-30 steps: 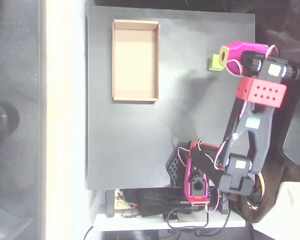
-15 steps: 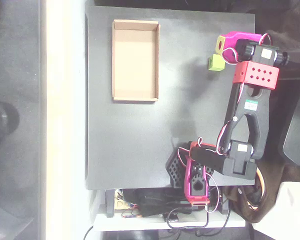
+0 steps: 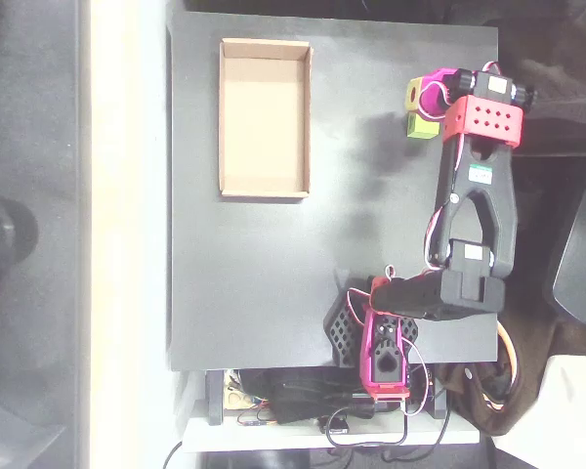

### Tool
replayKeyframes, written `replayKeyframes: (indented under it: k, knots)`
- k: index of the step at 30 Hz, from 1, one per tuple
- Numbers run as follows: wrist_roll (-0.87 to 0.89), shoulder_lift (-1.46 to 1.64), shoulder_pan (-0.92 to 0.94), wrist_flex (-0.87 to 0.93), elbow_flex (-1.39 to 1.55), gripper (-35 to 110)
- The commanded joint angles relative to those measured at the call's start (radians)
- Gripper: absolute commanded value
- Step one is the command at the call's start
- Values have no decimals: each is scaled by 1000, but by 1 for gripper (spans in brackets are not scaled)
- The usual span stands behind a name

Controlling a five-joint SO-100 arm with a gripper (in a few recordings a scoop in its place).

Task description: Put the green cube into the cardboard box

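The green cube (image 3: 422, 127) lies on the black table near its right edge, toward the top of the overhead view. My magenta gripper (image 3: 423, 100) hangs directly over the cube's upper edge, pointing down, and its small yellow patch shows just above the cube. The gripper body hides the fingers, so I cannot see how the jaws stand or whether they touch the cube. The cardboard box (image 3: 225, 117), a shallow tan tray with nothing in it, sits at the table's upper left, well to the left of the cube.
The black table (image 3: 273, 274) ends close to the right of the cube. My arm's base (image 3: 381, 342) and its cables stand at the bottom edge. A pale strip of floor runs along the table's left side.
The arm has straightened and the gripper has swung left and tipped downward, from beside the cube's right to right above it. The cube and box have not moved.
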Motion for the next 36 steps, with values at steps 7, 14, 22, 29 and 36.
replayKeyframes:
  k: [7, 14, 22, 29, 36]
  knots:
    - [5, -72, 6, 8, -14, 39]
    - [5, -129, 14, 8, -14, 39]
    - [5, -147, 14, 8, -15, 38]
    - [5, -150, 8, 8, -14, 38]
    - [5, -189, 5, 8, -23, 38]
